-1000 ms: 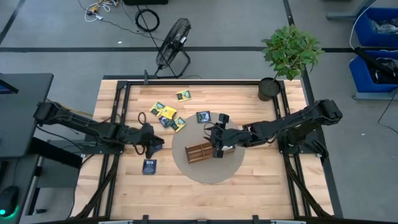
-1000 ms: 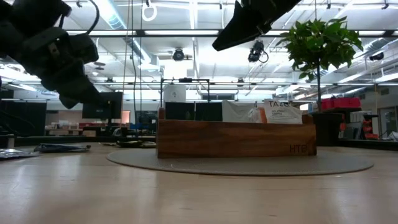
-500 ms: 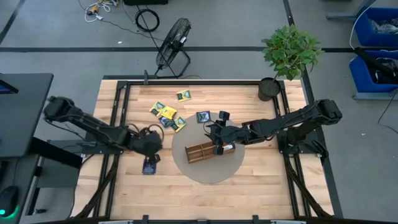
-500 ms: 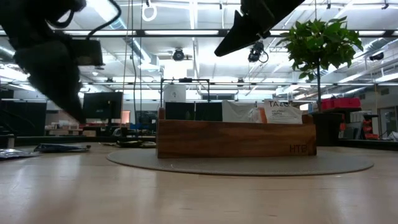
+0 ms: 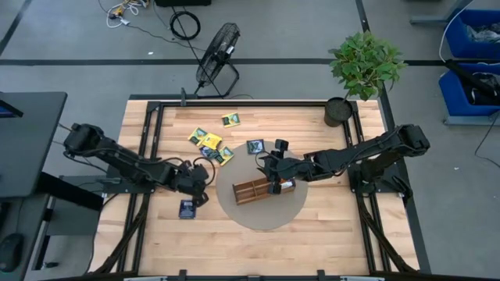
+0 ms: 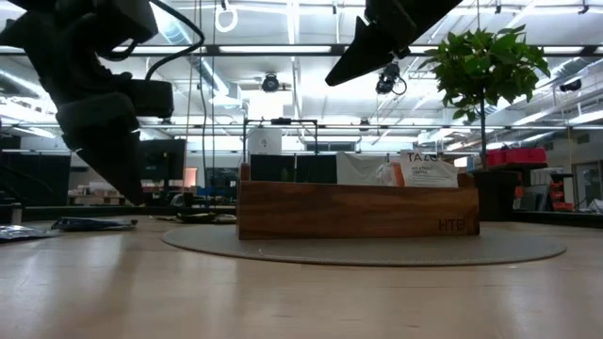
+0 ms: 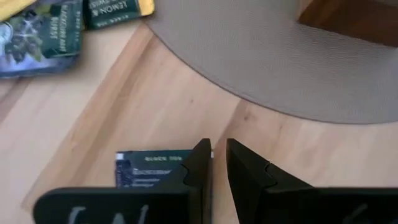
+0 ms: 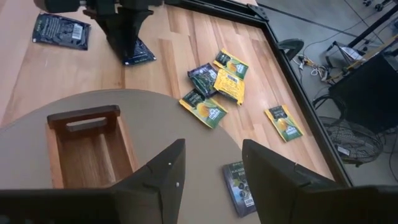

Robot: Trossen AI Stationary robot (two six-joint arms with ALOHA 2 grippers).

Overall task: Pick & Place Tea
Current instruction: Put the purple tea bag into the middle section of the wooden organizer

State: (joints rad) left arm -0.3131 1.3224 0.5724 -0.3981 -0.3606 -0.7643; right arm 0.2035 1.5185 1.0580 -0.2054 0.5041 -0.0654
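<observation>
- High view: the left gripper (image 5: 200,181) hangs over the wood table (image 5: 148,234) just left of the round grey mat (image 5: 262,220), with a dark blue sachet (image 5: 187,208) lying flat on the near side of it. A cluster of yellow-and-green sachets (image 5: 209,145) lies farther off, behind the gripper. The right gripper (image 5: 271,173) sits above the wooden tray (image 5: 256,190) on the mat.
- Low view: the left gripper (image 6: 130,188) points down toward the table at the left, its fingertips nearly together and nothing between them. The tray (image 6: 358,210) stands mid-scene with white sachets (image 6: 429,169) upright in it.
- Left wrist view: the dark fingers (image 7: 200,167) stand a narrow slit apart, holding nothing; the blue sachet (image 7: 153,168) lies on the wood just beside and partly behind one finger. Whether they touch cannot be told.
- Right wrist view: the right gripper (image 8: 211,171) is partly open and empty over the mat (image 8: 186,143), beside the tray's empty compartment (image 8: 93,149). A dark sachet (image 8: 238,179) lies on the mat between the fingers.
</observation>
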